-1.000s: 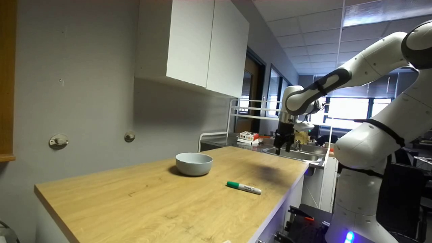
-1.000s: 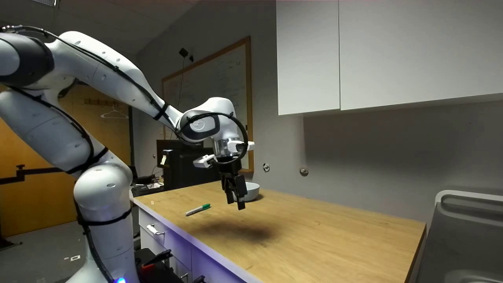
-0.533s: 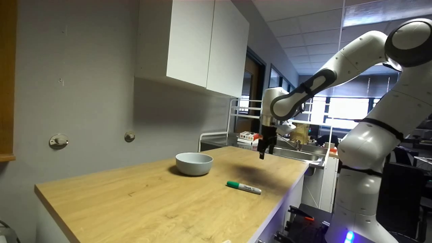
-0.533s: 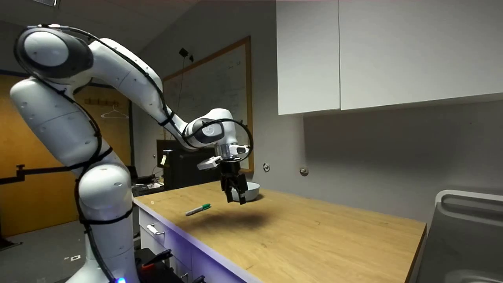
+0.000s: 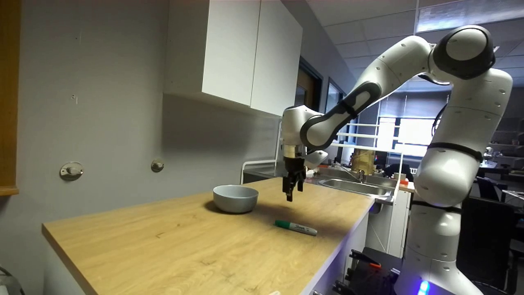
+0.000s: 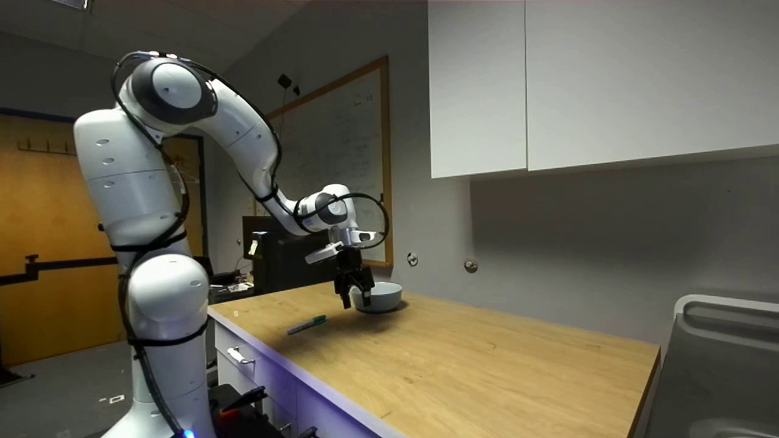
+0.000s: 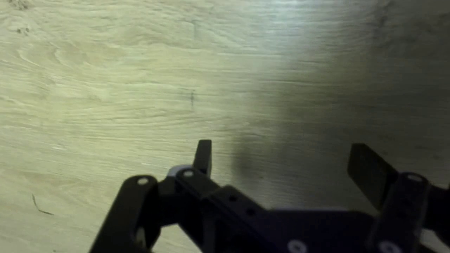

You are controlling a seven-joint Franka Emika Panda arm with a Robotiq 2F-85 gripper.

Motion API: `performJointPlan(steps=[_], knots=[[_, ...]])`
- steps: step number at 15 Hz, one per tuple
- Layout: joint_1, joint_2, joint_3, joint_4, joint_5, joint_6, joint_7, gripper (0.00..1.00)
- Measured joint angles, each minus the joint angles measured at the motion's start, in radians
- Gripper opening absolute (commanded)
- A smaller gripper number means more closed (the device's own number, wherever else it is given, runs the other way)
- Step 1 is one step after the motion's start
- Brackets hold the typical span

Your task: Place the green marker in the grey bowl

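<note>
The green marker [image 5: 295, 228] lies on the wooden counter, with a green cap and a whitish body; it also shows in an exterior view [image 6: 306, 325]. The grey bowl [image 5: 235, 200] stands upright on the counter behind the marker, and it shows in an exterior view [image 6: 386, 297], partly hidden by a finger. My gripper [image 5: 294, 194] is open and empty above the counter, pointing down, near the marker and bowl; it also shows in an exterior view [image 6: 357, 303]. In the wrist view the open fingers [image 7: 281, 144] have only wood and shadow between them. Marker and bowl are out of that view.
The wooden counter [image 5: 180, 246] has a front edge with drawers [image 6: 237, 356] below. White cabinets [image 5: 241, 53] hang over its back. A sink [image 5: 356, 186] and a white rack [image 5: 262, 162] stand past its far end.
The arm has moved over the counter towards the bowl and marker, and the gripper is somewhat lower. Its shadow now falls over the marker. Marker and bowl have not moved.
</note>
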Motion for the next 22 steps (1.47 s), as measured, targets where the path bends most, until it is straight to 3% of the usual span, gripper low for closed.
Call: performJointPlan(steps=[3, 7, 12, 17, 18, 19, 21, 22], knots=[[0.051, 0.081, 0.002, 0.065, 0.033, -0.027, 0.01, 1.0], [0.098, 0.157, -0.008, 0.108, 0.179, -0.067, -0.004, 1.0], [0.162, 0.175, -0.007, 0.102, 0.333, -0.136, -0.012, 1.0], [0.221, 0.174, 0.005, 0.07, 0.366, -0.18, -0.012, 1.0], [0.223, 0.176, 0.005, 0.063, 0.362, -0.18, -0.018, 0.93], [0.222, 0.18, 0.003, 0.058, 0.352, -0.18, -0.027, 0.73], [0.216, 0.188, -0.007, 0.054, 0.33, -0.18, -0.034, 0.69], [0.213, 0.19, -0.013, 0.054, 0.319, -0.18, -0.034, 0.61]])
